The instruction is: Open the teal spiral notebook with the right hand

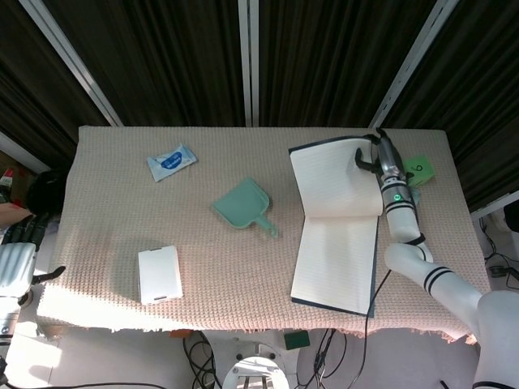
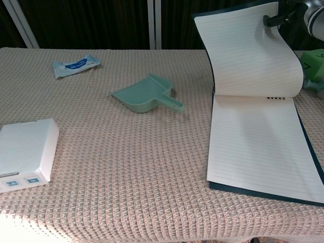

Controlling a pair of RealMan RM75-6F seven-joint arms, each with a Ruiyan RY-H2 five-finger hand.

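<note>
The teal spiral notebook lies open at the right of the table, its lined pages facing up and a dark teal edge showing around them. Its upper leaf stands raised and curved above the spiral. My right hand is at the far top corner of that leaf and pinches its edge, with a dark finger on the near face. In the chest view only part of that hand shows. My left hand hangs off the table's left side, fingers apart, holding nothing.
A green dustpan sits mid-table, left of the notebook. A white box lies near the front left. A blue-white wipes packet is at the back left. A green block lies right of the raised leaf.
</note>
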